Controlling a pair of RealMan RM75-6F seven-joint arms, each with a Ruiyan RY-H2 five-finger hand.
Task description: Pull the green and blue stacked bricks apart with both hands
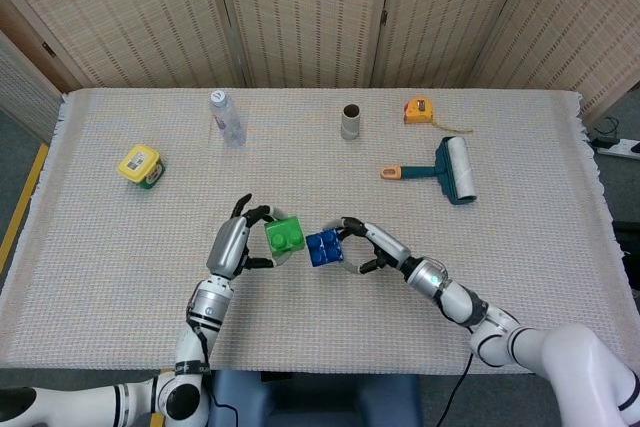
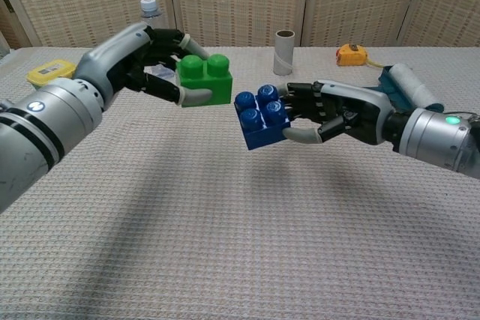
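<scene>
The left hand [image 2: 154,65] grips the green brick [image 2: 204,80]; the right hand [image 2: 337,112] grips the blue brick [image 2: 260,116], apart above the counter [image 2: 225,245]. Maintain firm grips; lower each separately.

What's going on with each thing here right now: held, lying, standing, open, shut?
Green brick: held in the left hand, off the table, apart from the blue one.
Blue brick: held in the right hand, tilted, studs showing.
Bottle: standing, capped.
Cardboard tube: standing upright.
Lint roller: lying flat.
Tape measure: resting on the table.
Yellow box: resting on the table, lid shut.
</scene>
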